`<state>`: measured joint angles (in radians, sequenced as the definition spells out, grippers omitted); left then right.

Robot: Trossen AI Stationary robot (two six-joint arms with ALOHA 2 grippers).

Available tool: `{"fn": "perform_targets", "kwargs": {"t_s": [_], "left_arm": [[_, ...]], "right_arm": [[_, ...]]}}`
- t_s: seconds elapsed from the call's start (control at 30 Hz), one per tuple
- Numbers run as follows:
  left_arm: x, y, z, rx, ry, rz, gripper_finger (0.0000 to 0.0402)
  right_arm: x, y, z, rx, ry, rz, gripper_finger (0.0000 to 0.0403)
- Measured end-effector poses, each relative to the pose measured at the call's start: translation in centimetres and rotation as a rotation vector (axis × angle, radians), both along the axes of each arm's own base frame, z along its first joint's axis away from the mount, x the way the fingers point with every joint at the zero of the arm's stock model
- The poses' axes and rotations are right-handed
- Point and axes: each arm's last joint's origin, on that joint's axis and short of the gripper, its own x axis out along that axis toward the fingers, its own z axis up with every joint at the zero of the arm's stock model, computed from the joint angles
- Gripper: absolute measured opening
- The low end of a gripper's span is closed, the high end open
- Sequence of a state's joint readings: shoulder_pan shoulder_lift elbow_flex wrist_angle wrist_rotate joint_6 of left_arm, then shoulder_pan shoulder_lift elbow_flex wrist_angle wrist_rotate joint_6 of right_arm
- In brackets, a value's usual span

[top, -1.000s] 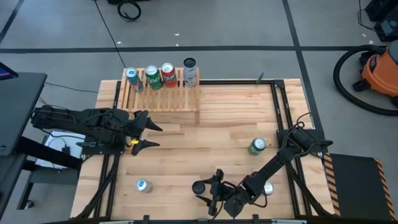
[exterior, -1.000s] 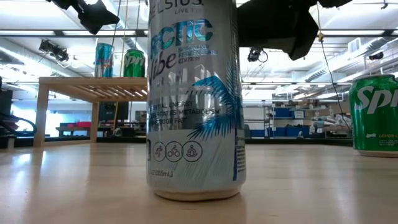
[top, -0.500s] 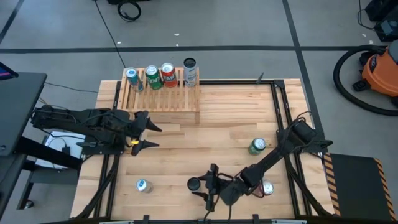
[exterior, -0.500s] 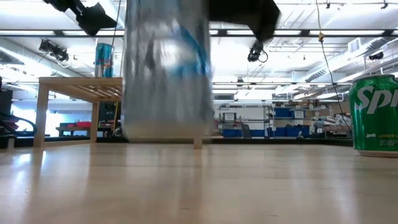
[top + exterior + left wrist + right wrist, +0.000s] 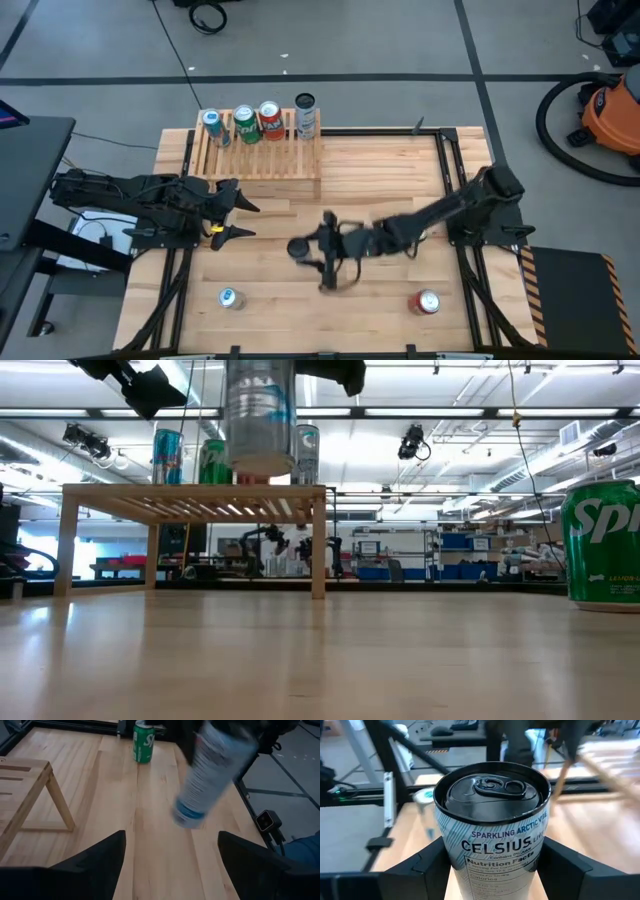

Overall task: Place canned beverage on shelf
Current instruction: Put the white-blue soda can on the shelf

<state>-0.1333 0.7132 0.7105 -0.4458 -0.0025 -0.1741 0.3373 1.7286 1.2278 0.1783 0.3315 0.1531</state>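
Light wood table, grey floor, open lab room behind. Right gripper clamped on Celsius can, lifted mid-table. Shelf far-left, four cans. Left gripper spread, idle.

Shelf, far left of table: four cans fill its back row; front slats bare. Open tabletop before it. Obstacles: left gripper beside the shelf; blue can and red can near the front edge.
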Motion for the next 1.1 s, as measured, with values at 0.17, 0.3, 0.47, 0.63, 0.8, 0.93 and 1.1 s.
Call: {"fn": "perform_targets", "kwargs": {"t_s": [0.17, 0.3, 0.47, 0.63, 0.8, 0.93, 1.1], "left_arm": [[0.0, 0.0, 0.0, 0.0, 0.0, 0.0, 0.0318], [0.0, 0.0, 0.0, 0.001, 0.0, 0.0, 0.0318], [0.0, 0.0, 0.1, -0.004, -0.009, 0.002, 0.0318], [0.2, 0.0, 0.4, 0.004, -0.043, -0.002, 0.0318], [0.4, 0.3, 0.8, 0.023, -0.09, 0.007, 0.0318], [0.5, 1.1, 0.9, 0.034, -0.109, 0.065, 0.0318], [0.5, 2.4, 0.9, 0.058, -0.097, 0.141, 0.0318]], "right_arm": [[-0.4, -4.5, 2.3, -0.053, 0.001, -0.023, 0.025], [-0.6, -7.9, 3.5, -0.092, -0.017, -0.007, 0.025], [-1.2, -12.3, 5.0, -0.081, -0.059, -0.002, 0.025], [-2.2, -16.4, 6.1, -0.052, -0.094, 0.005, 0.025], [-2.6, -19.4, 7.0, -0.07, -0.087, 0.013, 0.025], [-2.5, -20.8, 9.1, -0.119, -0.066, 0.009, 0.025], [-2.7, -21.9, 10.3, -0.093, -0.07, 0.013, 0.025]]}}
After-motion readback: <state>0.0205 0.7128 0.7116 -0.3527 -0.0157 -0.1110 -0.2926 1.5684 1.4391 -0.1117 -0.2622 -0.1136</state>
